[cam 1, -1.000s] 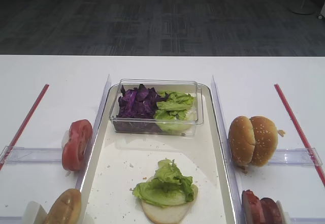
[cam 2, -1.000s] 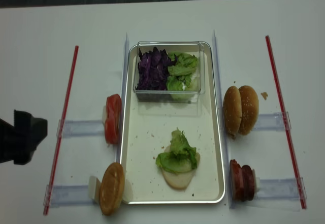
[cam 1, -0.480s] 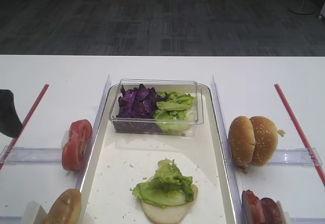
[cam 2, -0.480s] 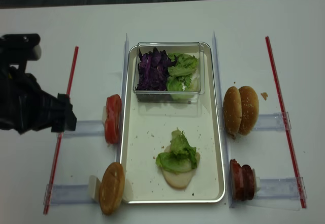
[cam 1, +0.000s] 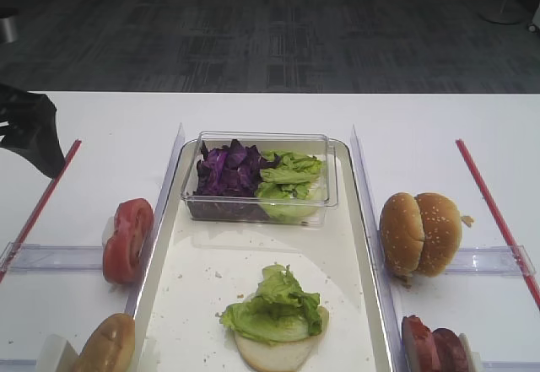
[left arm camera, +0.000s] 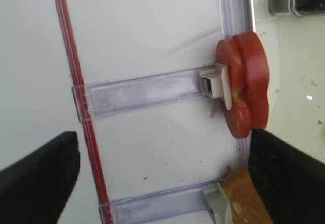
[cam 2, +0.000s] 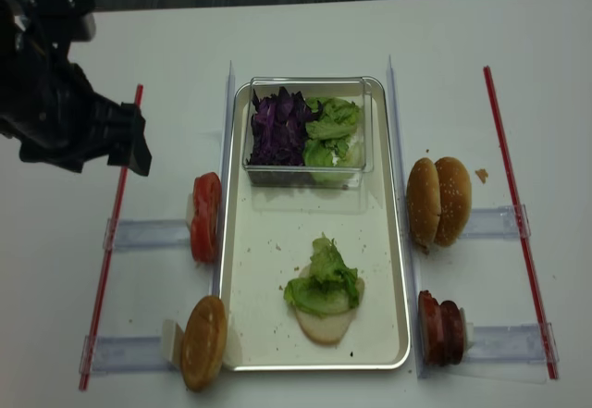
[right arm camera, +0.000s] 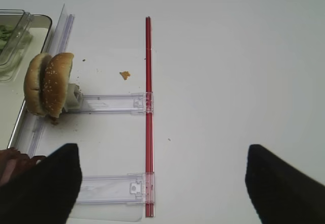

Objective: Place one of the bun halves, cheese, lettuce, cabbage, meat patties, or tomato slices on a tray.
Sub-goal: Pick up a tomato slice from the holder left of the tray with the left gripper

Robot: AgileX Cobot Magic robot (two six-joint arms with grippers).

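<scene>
Your left tool (cam 2: 129, 149) stands in the upper left of the realsense overhead view with its jaws spread wide and nothing between them; the arm reaches in from the left edge, above the red strip and well apart from the food. In the left wrist view the two dark fingers (left arm camera: 38, 173) fill the lower corners and the tomato slices (left arm camera: 244, 89) sit on edge at the right, propped against a small white stop on a clear rail. That looks like your likeliest target. Judge those slices as soft, wet and slippery, with a smooth skin rim; squeeze hard and they would probably bruise or squirt out, so take one across its flat faces near the middle and close gently. The tray (cam 2: 268, 241) lies in the centre of the frame, just beside the slices, and already carries a bun half (cam 2: 324, 323) topped with lettuce (cam 2: 324, 283), plus a clear box (cam 2: 306, 130) of cabbage (cam 2: 277, 126) and more lettuce at its upper end. Your right tool (right arm camera: 162, 183) is also released and empty, its fingers dark in the lower corners of the right wrist view, hanging over bare surface (right arm camera: 228, 82) right of the bun halves (right arm camera: 48, 84).
</scene>
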